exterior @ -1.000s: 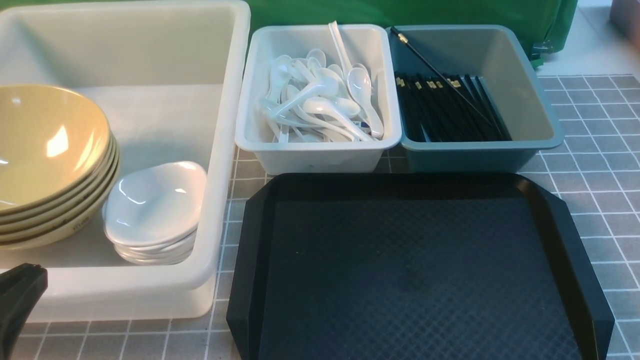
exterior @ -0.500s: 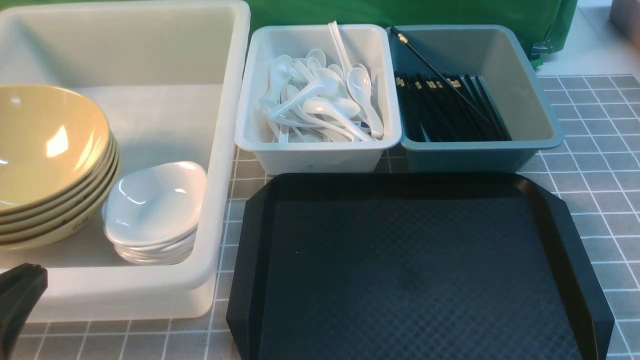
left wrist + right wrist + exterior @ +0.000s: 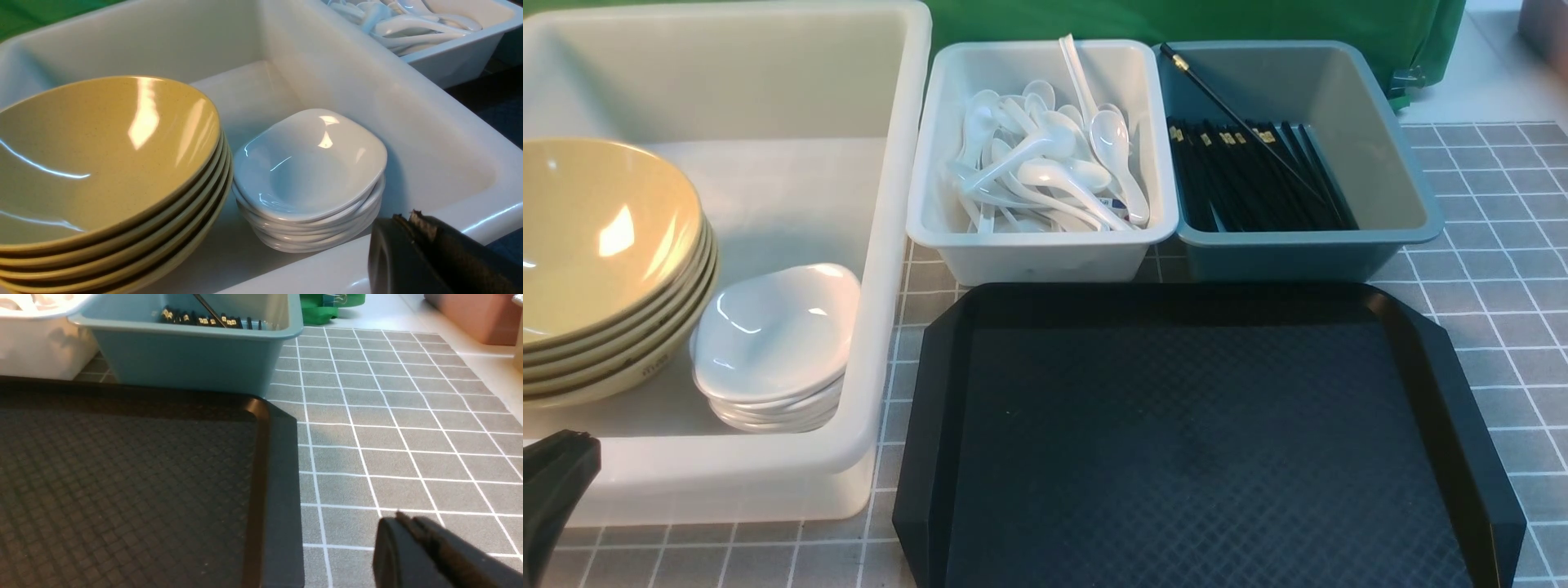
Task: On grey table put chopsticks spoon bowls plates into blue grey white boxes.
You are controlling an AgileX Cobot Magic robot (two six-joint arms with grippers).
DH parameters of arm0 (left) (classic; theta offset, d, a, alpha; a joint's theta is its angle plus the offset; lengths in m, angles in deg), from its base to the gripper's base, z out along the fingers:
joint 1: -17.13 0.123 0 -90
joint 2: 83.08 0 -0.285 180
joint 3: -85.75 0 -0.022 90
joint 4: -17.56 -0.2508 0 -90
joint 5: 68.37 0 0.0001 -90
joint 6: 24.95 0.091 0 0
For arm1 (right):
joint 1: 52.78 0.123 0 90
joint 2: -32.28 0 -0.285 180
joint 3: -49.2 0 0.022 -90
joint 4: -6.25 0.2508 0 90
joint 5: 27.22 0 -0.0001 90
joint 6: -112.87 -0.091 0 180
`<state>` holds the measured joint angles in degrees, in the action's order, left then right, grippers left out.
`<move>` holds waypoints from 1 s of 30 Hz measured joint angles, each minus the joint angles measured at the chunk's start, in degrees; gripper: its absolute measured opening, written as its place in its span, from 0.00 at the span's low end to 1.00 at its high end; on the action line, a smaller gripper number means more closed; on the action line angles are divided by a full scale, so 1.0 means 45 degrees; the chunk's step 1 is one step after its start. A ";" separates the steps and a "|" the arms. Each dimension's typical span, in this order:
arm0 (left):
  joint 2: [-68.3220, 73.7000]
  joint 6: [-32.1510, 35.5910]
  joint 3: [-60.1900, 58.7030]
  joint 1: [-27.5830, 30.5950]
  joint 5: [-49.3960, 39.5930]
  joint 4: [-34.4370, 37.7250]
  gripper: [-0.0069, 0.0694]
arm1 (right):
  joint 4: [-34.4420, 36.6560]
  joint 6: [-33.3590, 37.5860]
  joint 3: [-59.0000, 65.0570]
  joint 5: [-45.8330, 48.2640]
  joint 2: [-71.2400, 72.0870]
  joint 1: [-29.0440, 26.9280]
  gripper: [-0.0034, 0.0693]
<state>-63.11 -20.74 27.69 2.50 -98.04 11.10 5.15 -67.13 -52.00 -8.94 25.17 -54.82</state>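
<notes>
**While both grippers sit closed and empty, the tableware lies sorted in three boxes**

Seen from the front, the big white tub on the left of the tabletop holds a stack of yellow bowls with a stack of small white plates just beside it, the two stacks touching or nearly so. Next comes the pale box piled with white spoons, then the blue-grey box with black chopsticks lying flat and one stick leaning across them onto the far corner. A black tray lies in front of the two smaller boxes.

That view catches only a dark corner of the left gripper at the near edge of the tub, and nothing of the right one. The left wrist view fills the gap: the left gripper hangs over the tub's near rim, fingers pressed together, holding nothing, close to the plates. The right wrist view alone shows the right gripper, fingers together and empty, over bare tabletop just beside the tray's right edge, with the blue-grey box farther off.
</notes>
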 joint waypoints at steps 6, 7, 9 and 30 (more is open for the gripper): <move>-0.0016 0.0000 -0.0033 0.0000 0.0030 0.0000 0.08 | 0.0000 0.0000 0.0000 0.0000 0.0000 0.0015 0.13; -0.0085 0.0000 -0.0107 0.0023 0.0059 -0.0062 0.08 | 0.0000 0.0000 0.0000 0.0000 0.0000 0.0015 0.13; -0.0725 -0.0383 -0.0416 0.0559 -0.0131 -0.0331 0.08 | 0.0000 0.0000 0.0000 0.0000 0.0000 0.0015 0.13; -0.2878 -0.0022 -0.4581 0.3764 0.2543 0.1899 0.08 | 0.0000 0.0000 0.0000 0.0000 0.0000 0.0036 0.15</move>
<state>-76.06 -20.84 7.07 19.43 -86.60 19.65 5.15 -67.13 -52.00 -8.94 25.17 -54.66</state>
